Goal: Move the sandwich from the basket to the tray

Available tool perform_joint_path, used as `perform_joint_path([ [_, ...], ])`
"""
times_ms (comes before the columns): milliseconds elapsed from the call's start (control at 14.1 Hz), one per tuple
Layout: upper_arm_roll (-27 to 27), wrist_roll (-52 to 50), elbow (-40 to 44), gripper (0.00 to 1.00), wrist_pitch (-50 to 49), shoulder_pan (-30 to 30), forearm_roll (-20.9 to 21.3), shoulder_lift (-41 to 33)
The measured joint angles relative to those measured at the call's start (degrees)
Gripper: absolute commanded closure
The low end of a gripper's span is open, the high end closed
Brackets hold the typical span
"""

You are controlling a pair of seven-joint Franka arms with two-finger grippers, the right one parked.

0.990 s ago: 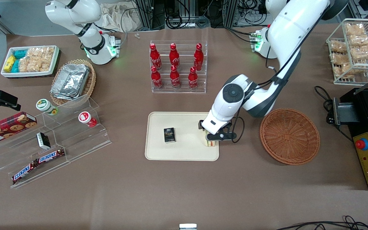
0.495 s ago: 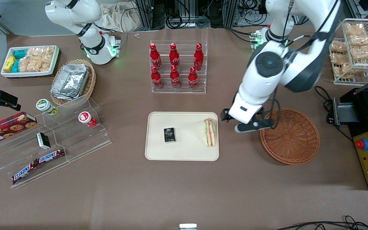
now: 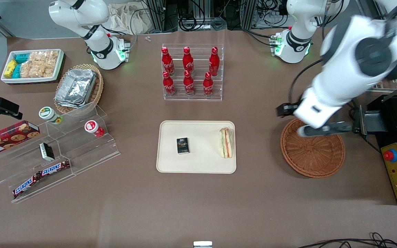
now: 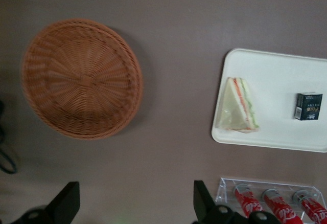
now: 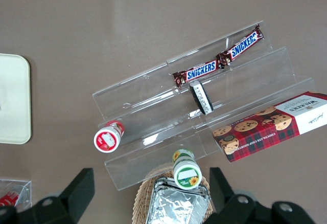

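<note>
Jaws spread wide and holding nothing, the gripper [image 3: 317, 120] is hanging above the basket [image 3: 312, 147], well apart from the sandwich [image 3: 226, 142] lying on the tray [image 3: 198, 165], so only parking the arm seems left.

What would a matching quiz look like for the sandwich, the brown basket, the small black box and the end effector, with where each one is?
Things:
1. sandwich
2. basket
3. small black box
4. end effector

Places or states:
A. open, raised above the basket's rim
B. on the tray, at its edge nearest the basket
C. near the tray's middle
D. holds nothing, on the table beside the tray

Pairs: 1-B, 2-D, 3-C, 4-A
</note>
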Motion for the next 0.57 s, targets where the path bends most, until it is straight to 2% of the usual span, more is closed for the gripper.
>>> perform_joint_path([
  [283,8.1,7.8,-1.4,0.0,-5.9,0.3,-0.7,-7.5],
  [566,9.1,8.7,-2.8,0.0,-6.0,0.2,-0.7,-9.0],
])
